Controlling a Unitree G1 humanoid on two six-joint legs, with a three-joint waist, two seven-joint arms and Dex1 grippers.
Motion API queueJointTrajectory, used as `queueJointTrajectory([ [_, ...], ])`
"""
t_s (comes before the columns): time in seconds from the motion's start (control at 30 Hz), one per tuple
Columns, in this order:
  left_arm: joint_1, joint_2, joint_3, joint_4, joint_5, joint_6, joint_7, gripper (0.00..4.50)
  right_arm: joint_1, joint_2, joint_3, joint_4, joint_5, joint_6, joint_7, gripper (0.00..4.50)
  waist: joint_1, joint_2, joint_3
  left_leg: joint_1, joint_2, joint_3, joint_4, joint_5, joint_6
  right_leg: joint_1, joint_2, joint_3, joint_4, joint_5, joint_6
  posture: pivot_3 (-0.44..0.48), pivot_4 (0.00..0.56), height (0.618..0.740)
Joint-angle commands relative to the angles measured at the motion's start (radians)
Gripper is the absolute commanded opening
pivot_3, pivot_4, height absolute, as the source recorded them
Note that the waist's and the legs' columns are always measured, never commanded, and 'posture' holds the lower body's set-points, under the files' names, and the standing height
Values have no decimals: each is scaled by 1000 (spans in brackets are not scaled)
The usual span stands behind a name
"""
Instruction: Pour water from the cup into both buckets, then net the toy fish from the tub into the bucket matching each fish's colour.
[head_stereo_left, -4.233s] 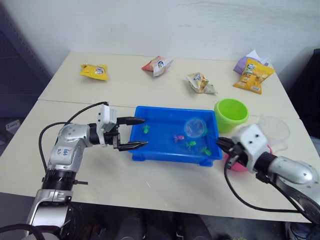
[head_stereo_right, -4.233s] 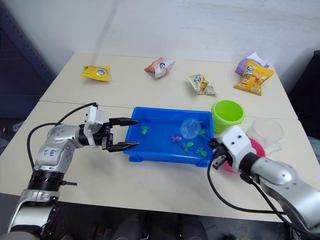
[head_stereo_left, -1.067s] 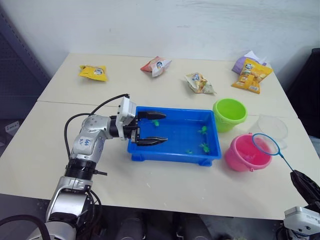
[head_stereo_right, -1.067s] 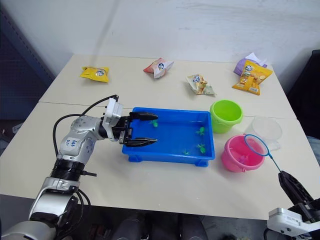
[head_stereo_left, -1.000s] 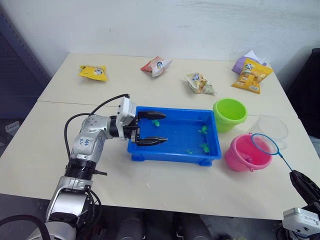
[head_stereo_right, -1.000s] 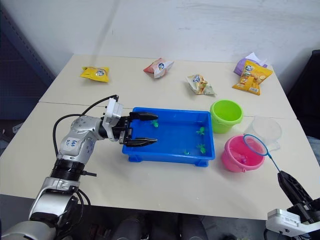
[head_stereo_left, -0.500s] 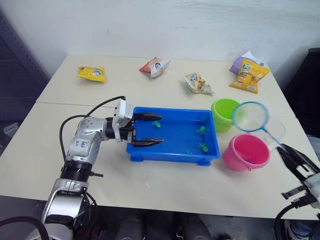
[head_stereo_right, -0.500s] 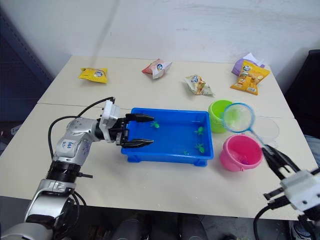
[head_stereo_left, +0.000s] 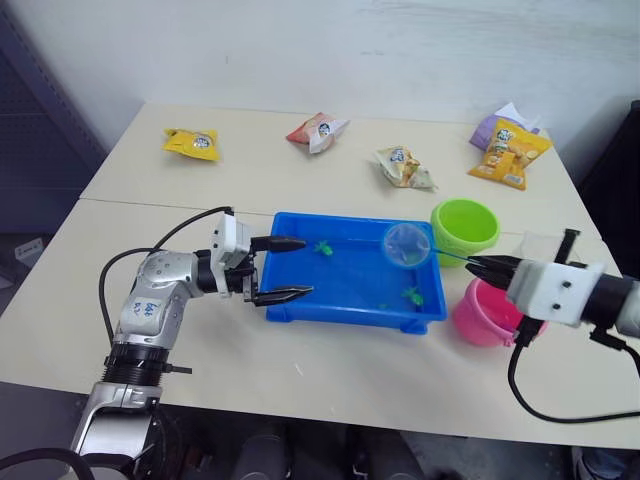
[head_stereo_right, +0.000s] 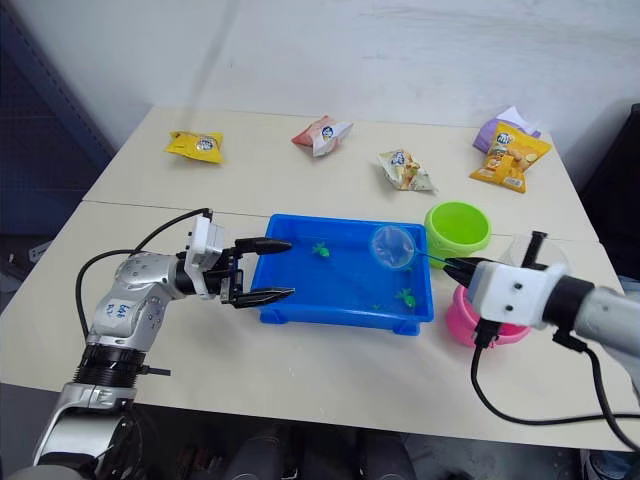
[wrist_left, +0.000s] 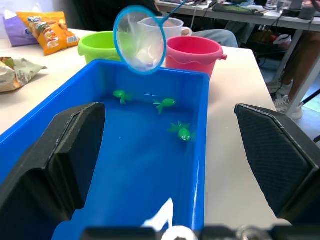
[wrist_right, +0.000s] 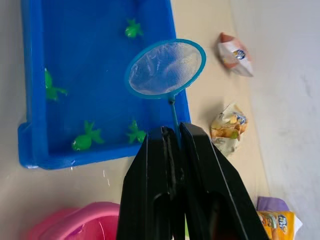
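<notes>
Far left on table (head_stereo_left: 60, 290): yellow snack packet (head_stereo_left: 190, 143), print too small to read. Left gripper (head_stereo_left: 283, 270) at left end of tub (head_stereo_left: 300, 306), fingers spread wide, one over the rim, grasping nothing; handwritten marks on the arm casing, not legible. Red-white packet (head_stereo_left: 317, 130) and pale packet (head_stereo_left: 403, 166) further back, logos unreadable. Four green fish (wrist_right: 88, 136) in the blue tub, no pink ones seen there. Net (head_stereo_left: 407, 244) hoop raised over tub's right part, mesh looks empty. Right gripper (head_stereo_left: 475, 264) clenched on the net's thin handle. Green bucket (head_stereo_left: 465, 226) just beyond tub's right end; pink bucket (head_stereo_left: 480, 318) nearer, partly behind right wrist. Clear cup (wrist_left: 172, 25) behind the buckets. Orange and purple packets (head_stereo_left: 508, 150) at far right, text unreadable.
</notes>
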Motion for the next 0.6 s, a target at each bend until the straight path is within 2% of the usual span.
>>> queueJointTrajectory([
  [0.03, -3, 34, 33, -23, 5, -21, 13, 4459, -94, -36, 57, 38, -12, -21, 106, 0, -3, 0, 0, 0, 0, 0, 0, 0, 0, 0, 0, 0, 0, 0, 0, 0, 150, 738],
  [0.3, 40, 146, 96, 48, 5, -51, -2, 4459, -210, -35, 113, 109, -83, -3, 178, 0, -10, 0, 0, 1, 1, 0, 0, 0, -1, -1, 0, 0, 2, 0, 0, 0, 150, 738],
  [0.6, 58, 114, 80, 17, -1, -47, 25, 4459, -335, 6, 227, 160, -219, 9, 184, 0, -5, 0, 0, -1, 0, 1, 0, 0, -1, -2, -1, 0, 2, 0, 0, 0, 150, 738],
])
